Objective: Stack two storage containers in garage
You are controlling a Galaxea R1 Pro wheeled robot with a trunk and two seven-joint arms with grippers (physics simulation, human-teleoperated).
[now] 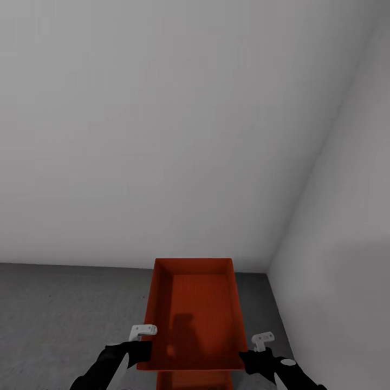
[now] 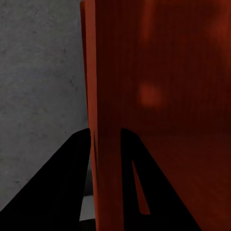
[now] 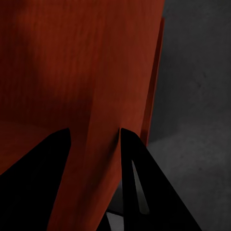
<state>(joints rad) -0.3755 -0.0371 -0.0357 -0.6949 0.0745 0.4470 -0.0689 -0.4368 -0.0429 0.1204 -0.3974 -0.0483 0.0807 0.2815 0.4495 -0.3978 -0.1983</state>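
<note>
I hold one storage container (image 1: pixel 195 314) out in front of me over the dark concrete floor (image 1: pixel 65 314) of the garage, near the corner where two white walls (image 1: pixel 162 135) meet. My left tool (image 1: pixel 142 337) is clenched on its left wall, a finger (image 2: pixel 62 187) either side of the thin panel, and my right tool (image 1: pixel 255 346) pinches the right wall the same way. A second orange-red container (image 1: pixel 195 379) shows just below its near end. I judge the bin light and stiff, but its thin flared walls may flex or slip, so I grip near the rim. Both forearms reach forward, roughly level.
</note>
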